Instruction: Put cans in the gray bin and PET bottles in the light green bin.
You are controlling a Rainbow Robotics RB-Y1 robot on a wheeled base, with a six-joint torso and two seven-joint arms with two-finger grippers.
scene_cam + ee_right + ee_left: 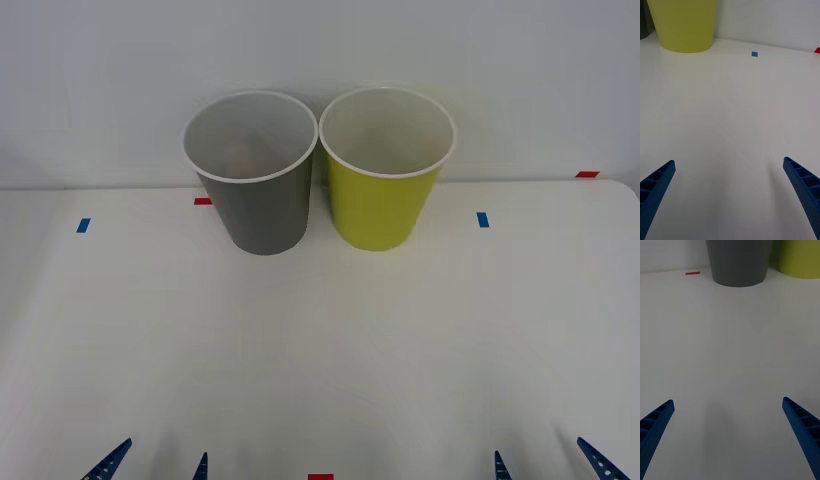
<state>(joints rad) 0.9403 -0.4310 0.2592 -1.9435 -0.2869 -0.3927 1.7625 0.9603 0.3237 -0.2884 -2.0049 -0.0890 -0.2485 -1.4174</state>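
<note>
While both tools spread wide, low over table: gray bin w/ dim shape inside, beside light green bin.

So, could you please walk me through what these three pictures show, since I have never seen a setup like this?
They come from one two-armed robot. The wide picture looks down from above its arms at a white table. At the far side stand the gray bin and, to its right, the light green bin. Something dim lies inside the gray bin; I cannot tell what. The two upright pictures come from cameras on the wrists. The blue ribbed prongs are fingers: the left gripper faces the gray bin, the right gripper the green one. Both are open and hold nothing. Small blue and red tape marks dot the table.
</note>
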